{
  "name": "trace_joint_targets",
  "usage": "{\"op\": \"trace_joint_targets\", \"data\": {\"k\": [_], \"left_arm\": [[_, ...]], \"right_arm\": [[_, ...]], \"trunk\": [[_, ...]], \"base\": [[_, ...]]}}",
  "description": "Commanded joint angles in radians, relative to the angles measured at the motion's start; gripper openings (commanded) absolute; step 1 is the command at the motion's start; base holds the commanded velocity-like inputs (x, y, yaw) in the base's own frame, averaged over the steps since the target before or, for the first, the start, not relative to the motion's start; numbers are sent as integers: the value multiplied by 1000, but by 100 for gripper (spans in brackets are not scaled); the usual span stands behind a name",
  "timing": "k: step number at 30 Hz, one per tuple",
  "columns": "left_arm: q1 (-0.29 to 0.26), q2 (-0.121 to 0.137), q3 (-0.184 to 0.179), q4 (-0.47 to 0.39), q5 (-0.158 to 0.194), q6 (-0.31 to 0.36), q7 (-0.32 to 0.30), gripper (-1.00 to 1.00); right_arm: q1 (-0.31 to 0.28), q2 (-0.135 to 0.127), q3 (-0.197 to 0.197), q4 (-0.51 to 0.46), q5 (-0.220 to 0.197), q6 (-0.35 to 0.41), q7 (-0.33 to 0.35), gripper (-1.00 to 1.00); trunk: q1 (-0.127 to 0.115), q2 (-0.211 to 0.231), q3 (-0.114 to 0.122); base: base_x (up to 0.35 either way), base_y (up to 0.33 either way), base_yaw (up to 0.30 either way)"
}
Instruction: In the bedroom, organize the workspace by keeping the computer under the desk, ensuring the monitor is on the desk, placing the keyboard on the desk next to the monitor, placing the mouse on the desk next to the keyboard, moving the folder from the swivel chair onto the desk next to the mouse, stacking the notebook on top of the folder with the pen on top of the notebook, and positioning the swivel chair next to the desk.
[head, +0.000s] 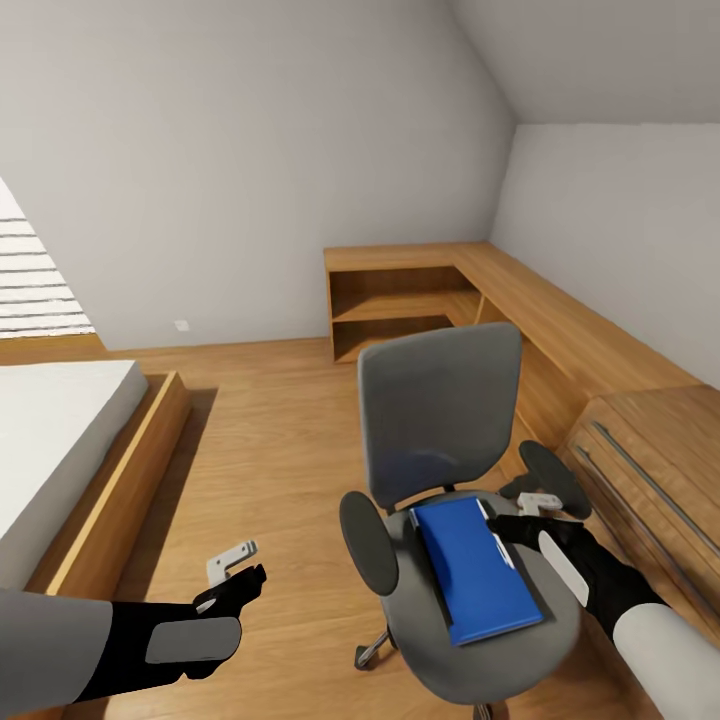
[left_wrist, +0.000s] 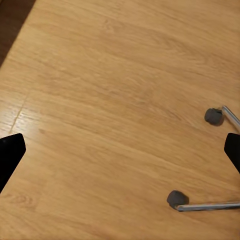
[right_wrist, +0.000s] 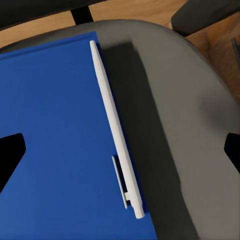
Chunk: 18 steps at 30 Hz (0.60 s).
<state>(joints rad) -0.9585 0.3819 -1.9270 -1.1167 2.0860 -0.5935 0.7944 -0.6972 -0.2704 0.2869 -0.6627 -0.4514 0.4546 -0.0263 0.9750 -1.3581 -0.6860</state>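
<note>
The swivel chair (head: 440, 410) stands mid-floor, its grey seat (right_wrist: 180, 125) carrying the flat blue folder (head: 475, 575). My right gripper (head: 520, 512) hovers open just above the folder's right side, by the chair's right armrest. In the right wrist view the folder (right_wrist: 55, 125) and the white pen on it lie between the spread black fingertips (right_wrist: 10, 155), which hold nothing. My left gripper (head: 235, 565) hangs open over bare floor to the left of the chair. In its wrist view, two castors (left_wrist: 213, 116) of the chair's silver base show. The desk, computer, monitor, keyboard, mouse and notebook are out of view.
A low bed (head: 60, 440) on a wooden frame fills the left side. A light-wood dresser with long bar handles (head: 650, 470) stands close to the chair's right. A wooden shelf unit (head: 400, 300) and bench run along the far wall and corner. Open wood floor (head: 270, 430) lies between bed and chair.
</note>
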Motion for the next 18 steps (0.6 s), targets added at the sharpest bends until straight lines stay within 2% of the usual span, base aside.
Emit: {"op": "trace_joint_targets", "data": {"k": [1,18], "left_arm": [[-2,0,-3,-2,2,-3,2,100],[-2,0,-4,3,2,-3,3,100]], "right_arm": [[-1,-1,4,-1,-4,4,-3,100],[-1,-1,2,-1,-4,7,-3,100]], "trunk": [[4,-8,-4],[69,-127,-57]], "base": [[0,0,0],[0,0,0]]}}
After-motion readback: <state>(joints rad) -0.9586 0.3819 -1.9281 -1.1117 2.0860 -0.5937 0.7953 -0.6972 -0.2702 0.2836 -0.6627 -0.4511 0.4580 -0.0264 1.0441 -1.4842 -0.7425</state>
